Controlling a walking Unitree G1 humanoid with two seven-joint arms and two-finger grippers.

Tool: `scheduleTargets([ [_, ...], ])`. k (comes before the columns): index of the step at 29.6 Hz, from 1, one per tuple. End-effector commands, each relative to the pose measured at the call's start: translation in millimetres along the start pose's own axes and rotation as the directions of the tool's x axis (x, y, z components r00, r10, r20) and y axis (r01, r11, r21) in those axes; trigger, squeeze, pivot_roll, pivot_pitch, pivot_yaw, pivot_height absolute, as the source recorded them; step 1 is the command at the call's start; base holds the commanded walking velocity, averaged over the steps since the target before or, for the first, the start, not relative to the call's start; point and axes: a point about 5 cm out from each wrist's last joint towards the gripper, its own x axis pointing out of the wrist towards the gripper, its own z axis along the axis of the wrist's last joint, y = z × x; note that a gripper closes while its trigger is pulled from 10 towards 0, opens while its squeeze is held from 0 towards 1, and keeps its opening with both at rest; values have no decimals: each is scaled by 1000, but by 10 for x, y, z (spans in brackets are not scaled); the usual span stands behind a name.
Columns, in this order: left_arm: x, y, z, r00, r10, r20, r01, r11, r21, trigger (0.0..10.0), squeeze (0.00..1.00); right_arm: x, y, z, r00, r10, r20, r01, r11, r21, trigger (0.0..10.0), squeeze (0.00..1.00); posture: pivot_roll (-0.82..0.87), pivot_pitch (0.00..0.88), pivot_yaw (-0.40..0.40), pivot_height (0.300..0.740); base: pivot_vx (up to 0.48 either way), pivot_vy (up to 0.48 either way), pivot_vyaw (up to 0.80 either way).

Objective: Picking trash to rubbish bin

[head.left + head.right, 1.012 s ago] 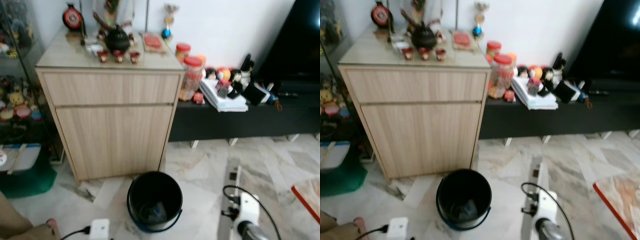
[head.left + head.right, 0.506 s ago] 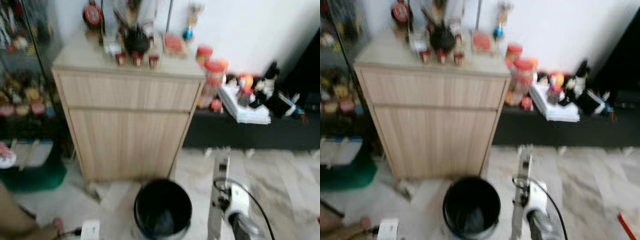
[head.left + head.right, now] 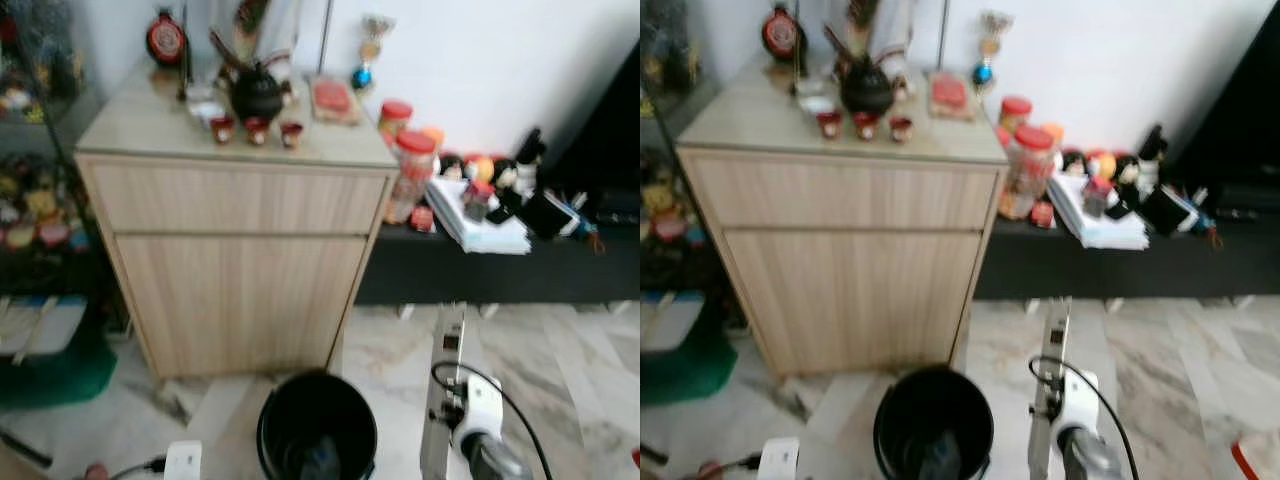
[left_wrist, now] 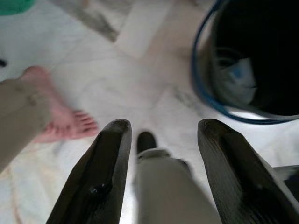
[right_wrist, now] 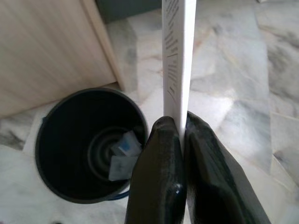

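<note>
The black rubbish bin (image 3: 316, 430) stands on the marble floor in front of a wooden cabinet, with a few pieces of white and blue trash (image 5: 122, 154) at its bottom. My right gripper (image 5: 180, 122) is shut on a long flat white carton (image 5: 176, 56) that stands upright and edge-on. In the eye views the carton (image 3: 446, 380) rises just to the right of the bin. My left gripper (image 4: 164, 126) hangs open low over the floor, left of the bin (image 4: 252, 56), holding nothing.
The wooden cabinet (image 3: 240, 260) carries a teapot and small cups. A low black bench (image 3: 500, 265) to the right holds jars, books and toys. A person's bare foot (image 4: 60, 116) rests on the floor near my left gripper. A green container (image 3: 50, 365) stands far left.
The camera has swung and tilted, so the whole scene has shifted. My right gripper, with the carton, now sits a little closer to the bin, and the carton stands more upright.
</note>
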Motion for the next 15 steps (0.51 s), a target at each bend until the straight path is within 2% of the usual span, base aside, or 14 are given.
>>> scheduleTargets([
  [1,-11,-24,-47,1000,-6,-20,6,1000,5,10000,0,9,-17,67,1000,-8,20,7,1000,4,10000,0,-53,0,-171,740,296,0,0],
  [7,-10,-25,-47,1000,-6,-20,6,1000,5,10000,0,17,-12,103,1000,-4,27,4,1000,0,10000,0,-56,0,-171,740,301,0,0],
  [15,-11,-31,-49,1000,-7,-20,7,1000,4,10000,0,50,42,258,997,19,69,-19,1000,-10,10000,0,-57,0,-172,740,303,0,0],
])
